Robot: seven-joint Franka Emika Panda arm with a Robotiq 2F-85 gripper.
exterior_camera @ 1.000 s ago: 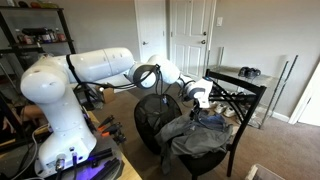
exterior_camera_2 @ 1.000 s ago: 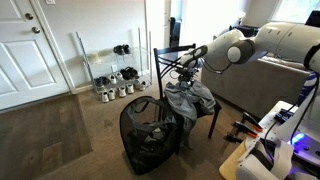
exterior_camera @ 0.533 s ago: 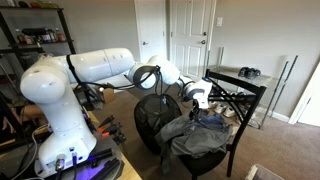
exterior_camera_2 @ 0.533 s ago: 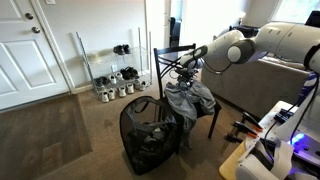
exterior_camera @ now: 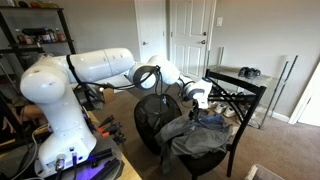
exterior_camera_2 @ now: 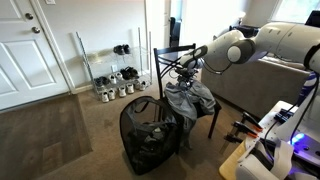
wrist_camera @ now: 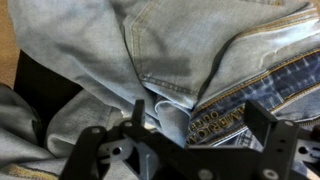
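Note:
A pile of light blue jeans (exterior_camera: 203, 136) lies draped over the seat of a black chair (exterior_camera: 243, 97); both also show in another exterior view, the jeans (exterior_camera_2: 190, 100) and the chair (exterior_camera_2: 172, 54). In the wrist view the jeans (wrist_camera: 170, 50) fill the frame, with a waistband label showing between the fingers. My gripper (wrist_camera: 197, 125) is open, just above the denim, one finger on each side of a fold. In both exterior views the gripper (exterior_camera: 200, 100) (exterior_camera_2: 180, 73) hovers over the top of the pile.
A black mesh hamper (exterior_camera: 152, 120) (exterior_camera_2: 148, 138) with clothes in it stands on the carpet against the chair. A shoe rack (exterior_camera_2: 115, 80) stands by the wall near a white door (exterior_camera_2: 25, 50). A sofa (exterior_camera_2: 262, 88) lies behind the arm.

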